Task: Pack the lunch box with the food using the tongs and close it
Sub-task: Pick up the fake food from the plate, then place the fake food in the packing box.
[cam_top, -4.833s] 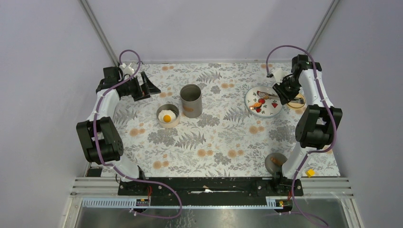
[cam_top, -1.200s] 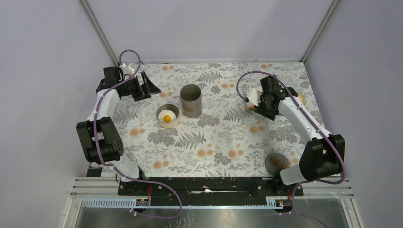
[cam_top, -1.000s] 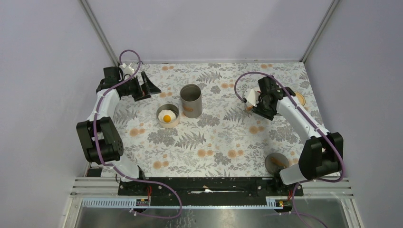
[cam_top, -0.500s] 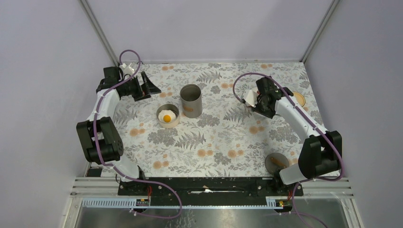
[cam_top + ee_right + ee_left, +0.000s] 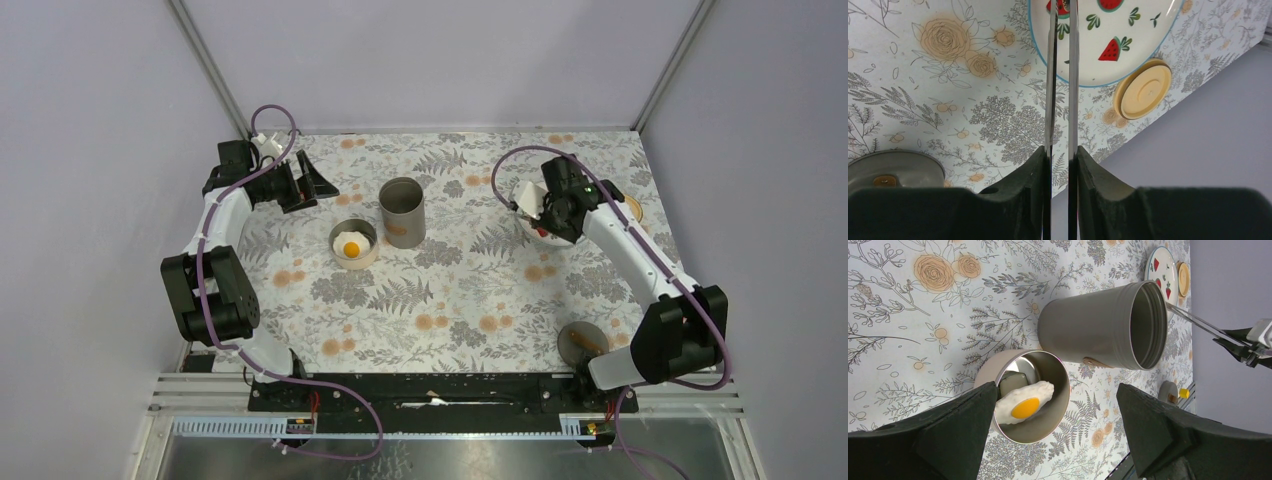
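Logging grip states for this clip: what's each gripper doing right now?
Left gripper: open, empty.
Right gripper: shut on the tongs.

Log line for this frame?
right gripper: shut on slim silver metal tongs over white strawberry-print plate | left gripper: open

This looks like a robot test cell in a laboratory, not a home. Plain grey-violet walls (image 5: 430, 60) close the space behind both grippers, and a slanted metal post (image 5: 205, 65) stands in the corner behind the left gripper (image 5: 316, 188). A flowered cloth (image 5: 450, 290) lies under the right gripper (image 5: 1060, 152). Purple cables (image 5: 203, 268) run along the arms, which are bolted on a black rail (image 5: 430, 388) on the near side of both grippers.
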You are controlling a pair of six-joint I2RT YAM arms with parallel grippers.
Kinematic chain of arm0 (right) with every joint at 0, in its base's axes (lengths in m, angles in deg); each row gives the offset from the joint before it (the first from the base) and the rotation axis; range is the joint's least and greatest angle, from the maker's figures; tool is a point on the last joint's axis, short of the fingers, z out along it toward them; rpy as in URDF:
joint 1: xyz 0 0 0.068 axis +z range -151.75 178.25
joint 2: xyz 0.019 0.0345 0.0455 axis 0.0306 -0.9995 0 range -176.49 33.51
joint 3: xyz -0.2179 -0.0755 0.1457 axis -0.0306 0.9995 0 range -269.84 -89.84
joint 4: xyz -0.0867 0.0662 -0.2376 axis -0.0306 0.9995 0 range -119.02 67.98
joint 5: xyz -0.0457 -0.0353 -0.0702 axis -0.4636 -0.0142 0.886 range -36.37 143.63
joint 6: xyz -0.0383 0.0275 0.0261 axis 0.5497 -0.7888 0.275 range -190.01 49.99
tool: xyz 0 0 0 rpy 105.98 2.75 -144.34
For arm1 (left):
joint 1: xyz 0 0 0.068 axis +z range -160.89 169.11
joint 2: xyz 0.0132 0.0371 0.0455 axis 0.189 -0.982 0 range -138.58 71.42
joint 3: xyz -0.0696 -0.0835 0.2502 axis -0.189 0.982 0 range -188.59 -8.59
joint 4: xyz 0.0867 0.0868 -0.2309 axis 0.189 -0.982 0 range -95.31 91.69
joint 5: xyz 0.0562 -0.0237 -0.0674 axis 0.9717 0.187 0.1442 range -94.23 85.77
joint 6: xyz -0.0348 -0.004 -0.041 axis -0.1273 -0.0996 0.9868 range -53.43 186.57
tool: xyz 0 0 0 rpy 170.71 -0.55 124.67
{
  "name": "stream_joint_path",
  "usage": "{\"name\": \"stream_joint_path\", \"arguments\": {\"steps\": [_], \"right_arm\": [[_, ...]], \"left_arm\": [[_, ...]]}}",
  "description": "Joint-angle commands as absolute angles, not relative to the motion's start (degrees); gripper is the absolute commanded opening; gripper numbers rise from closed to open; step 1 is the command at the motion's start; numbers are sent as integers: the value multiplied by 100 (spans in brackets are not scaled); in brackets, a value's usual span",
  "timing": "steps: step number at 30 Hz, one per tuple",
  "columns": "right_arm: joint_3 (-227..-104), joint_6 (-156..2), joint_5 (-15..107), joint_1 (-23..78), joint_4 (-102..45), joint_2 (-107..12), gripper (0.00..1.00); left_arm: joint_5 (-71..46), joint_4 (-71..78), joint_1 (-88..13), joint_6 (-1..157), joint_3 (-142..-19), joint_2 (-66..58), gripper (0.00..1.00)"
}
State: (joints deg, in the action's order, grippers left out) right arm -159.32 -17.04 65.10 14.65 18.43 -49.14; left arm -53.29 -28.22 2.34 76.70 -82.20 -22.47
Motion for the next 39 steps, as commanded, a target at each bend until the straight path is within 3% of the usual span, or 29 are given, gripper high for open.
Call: {"name": "stream_joint_path", "arguments": {"steps": [1, 6, 14, 22, 31, 39], "right_arm": [[-16386, -1991, 6567, 1512, 1933, -4744, 12], [-17022, -2348, 6195, 1437, 2219, -4856, 10], [-18852, -3002, 4550, 1408, 3131, -5438, 10], [-20386, -3670, 3415, 2092, 3379, -6118, 11], [-21272, -3927, 3374, 3305, 3336, -6848, 10], [-21614, -3996, 3488, 3534, 3329, -7468, 10]], "left_arm": [[-5442, -2643, 220, 7659, -8351, -2209, 99], [-5448, -2643, 220, 7659, -8369, -2216, 99], [-5457, -2643, 219, 7655, -8358, -2228, 99], [-5429, -2642, 214, 7651, -8365, -2219, 99], [-5437, -2643, 223, 7624, -8330, -2206, 99], [-5471, -2643, 228, 7624, -8355, -2190, 99]]}}
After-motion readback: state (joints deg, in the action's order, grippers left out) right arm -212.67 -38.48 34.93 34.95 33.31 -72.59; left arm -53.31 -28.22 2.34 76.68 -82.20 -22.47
